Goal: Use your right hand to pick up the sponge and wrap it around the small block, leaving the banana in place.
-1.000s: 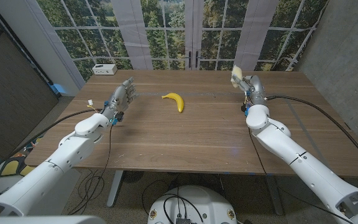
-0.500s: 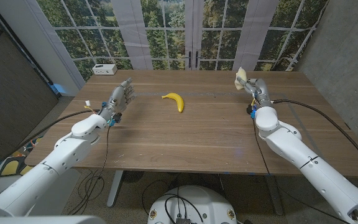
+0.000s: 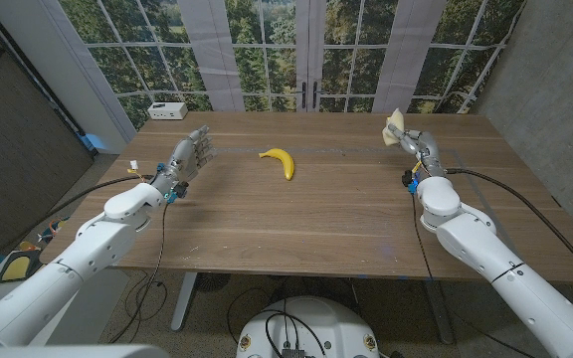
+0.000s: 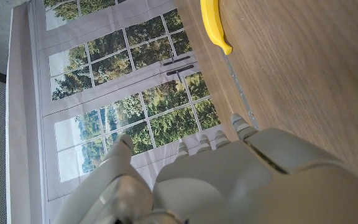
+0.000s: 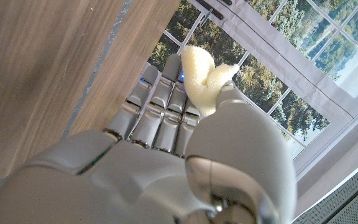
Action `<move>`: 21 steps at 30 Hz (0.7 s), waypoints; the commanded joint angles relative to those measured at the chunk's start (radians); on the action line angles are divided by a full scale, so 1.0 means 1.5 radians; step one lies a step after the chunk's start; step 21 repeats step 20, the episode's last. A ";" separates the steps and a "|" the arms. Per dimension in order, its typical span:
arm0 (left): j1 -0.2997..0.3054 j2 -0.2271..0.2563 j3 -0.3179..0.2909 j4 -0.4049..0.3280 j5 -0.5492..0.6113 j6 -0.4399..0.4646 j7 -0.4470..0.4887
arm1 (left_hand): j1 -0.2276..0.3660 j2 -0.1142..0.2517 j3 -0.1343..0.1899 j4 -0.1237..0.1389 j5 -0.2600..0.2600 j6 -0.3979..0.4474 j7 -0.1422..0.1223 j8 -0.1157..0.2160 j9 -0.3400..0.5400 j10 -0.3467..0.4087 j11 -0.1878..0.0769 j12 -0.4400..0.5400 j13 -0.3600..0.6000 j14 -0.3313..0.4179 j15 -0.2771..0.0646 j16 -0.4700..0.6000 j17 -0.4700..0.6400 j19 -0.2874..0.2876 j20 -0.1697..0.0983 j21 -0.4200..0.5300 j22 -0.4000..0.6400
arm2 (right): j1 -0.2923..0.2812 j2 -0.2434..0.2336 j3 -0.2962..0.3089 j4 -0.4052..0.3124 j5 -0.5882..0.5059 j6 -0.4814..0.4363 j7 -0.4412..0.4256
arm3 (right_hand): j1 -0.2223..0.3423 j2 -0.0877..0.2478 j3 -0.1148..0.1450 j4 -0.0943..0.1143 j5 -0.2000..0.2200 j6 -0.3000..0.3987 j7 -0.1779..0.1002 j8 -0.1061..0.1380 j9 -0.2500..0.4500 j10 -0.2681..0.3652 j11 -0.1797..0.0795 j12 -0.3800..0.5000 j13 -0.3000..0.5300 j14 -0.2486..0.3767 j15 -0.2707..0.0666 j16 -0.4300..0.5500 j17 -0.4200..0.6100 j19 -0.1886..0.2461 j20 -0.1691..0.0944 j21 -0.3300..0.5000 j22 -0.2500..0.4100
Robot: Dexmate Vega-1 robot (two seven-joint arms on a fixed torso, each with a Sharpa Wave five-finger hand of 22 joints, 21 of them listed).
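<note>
- Right hand [image 3: 413, 141]: raised over the table's [image 3: 326, 209] far right; fingers pinching the pale sponge [image 3: 396, 125].
- Left hand [image 3: 189, 154]: far left, fingers extended, slightly apart, holding nothing.
- Banana [image 3: 280, 160]: lying on the table between the hands.

Office-like room: wooden table [image 3: 296, 214], tall windows [image 3: 306, 50]

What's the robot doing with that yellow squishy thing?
The robot's right hand is holding a pale yellow sponge up above the far right part of the wooden table. Its left hand holds nothing, fingers apart. The banana lies alone mid-table. I can't see any small block.
</note>
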 commanded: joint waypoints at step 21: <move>-0.031 0.015 0.017 0.019 -0.009 0.049 -0.027 | -0.001 0.005 0.001 -0.005 0.001 -0.078 -0.003 0.002 0.002 -0.038 0.001 0.002 0.004 -0.004 -0.004 0.000 0.003 0.000 0.006 -0.002 0.003 | -0.039 -0.002 0.015 -0.021 0.019 0.054 -0.023 | 0.013 0.003 0.009 0.004 -0.007 0.057 -0.051 -0.004 0.003 0.001 0.003 0.001 0.006 0.000 -0.055 0.000 0.009 0.007 -0.002 0.012 0.004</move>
